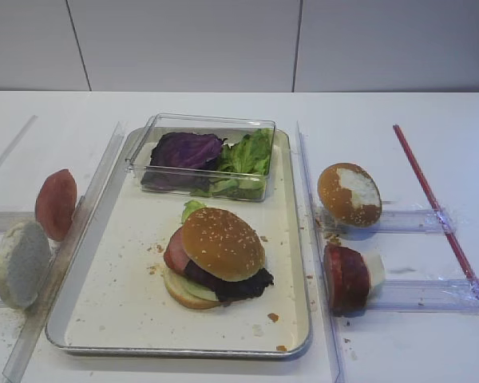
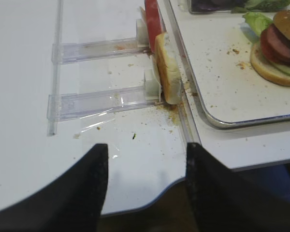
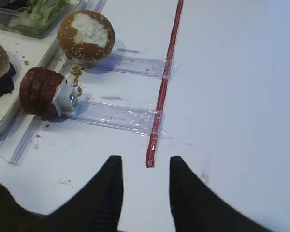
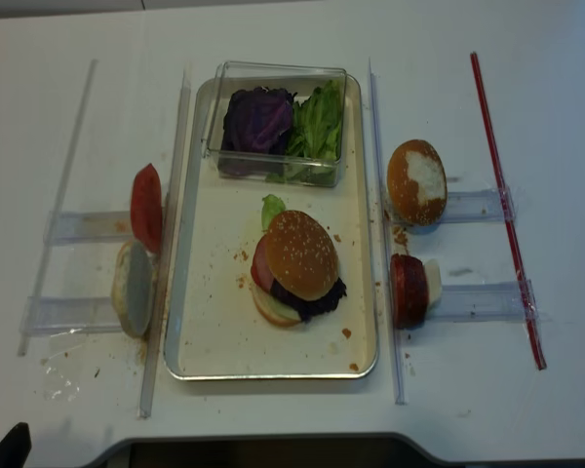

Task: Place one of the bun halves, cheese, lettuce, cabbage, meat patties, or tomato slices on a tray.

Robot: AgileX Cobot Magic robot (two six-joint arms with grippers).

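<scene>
Black and empty, the right gripper [image 3: 144, 193] hangs over the white worktop [image 3: 232, 96] with its fingers apart, just short of the end of a thin red strip [image 3: 163, 87]. At about ten o'clock from it stand dark red meat patties [image 3: 38, 92] on a clear plastic holder, and past them a brown bun half with a white-smeared face [image 3: 86, 35]. The left gripper [image 2: 142, 186] is open too and holds nothing. At its twelve o'clock stands a pale white floury disc [image 2: 168, 67].

On the big silver metal tray [image 1: 104, 319], the golden sesame bun top [image 1: 222, 242] sits on a stacked burger. At the tray's twelve o'clock end, a small clear plastic box [image 1: 199, 124] holds dark purple cabbage [image 1: 184, 150] and bright green lettuce [image 1: 249, 155].
</scene>
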